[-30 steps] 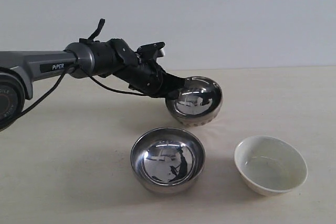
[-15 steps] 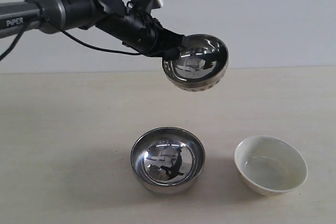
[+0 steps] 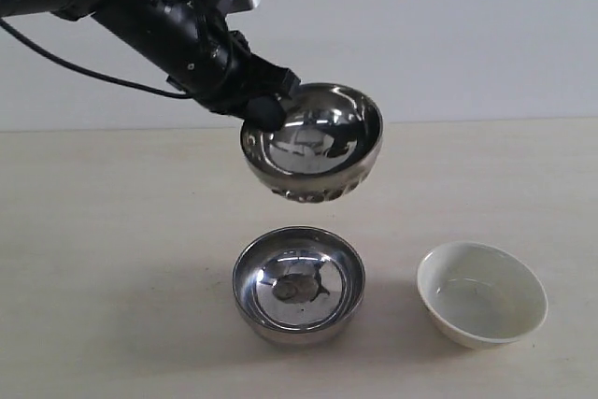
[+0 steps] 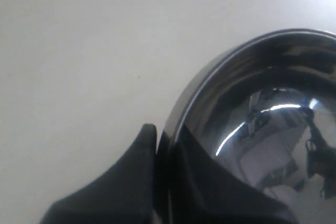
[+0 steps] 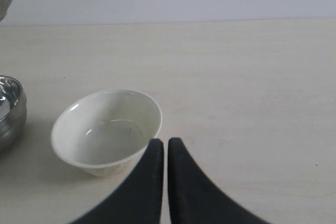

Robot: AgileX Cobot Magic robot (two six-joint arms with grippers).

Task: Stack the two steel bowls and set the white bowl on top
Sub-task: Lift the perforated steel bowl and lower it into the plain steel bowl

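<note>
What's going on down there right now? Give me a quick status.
Left gripper shut on dimpled steel bowl, lifted roughly above smooth steel bowl. Right gripper shut, empty, near white bowl. Nothing between bowls.

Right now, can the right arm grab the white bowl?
Probably yes. The right gripper is close to the white bowl, with nothing between them. Its jaws are shut, so it would have to open first.

Pale beige tabletop [image 3: 112,231] against a plain grey-white wall [image 3: 467,35].
</note>
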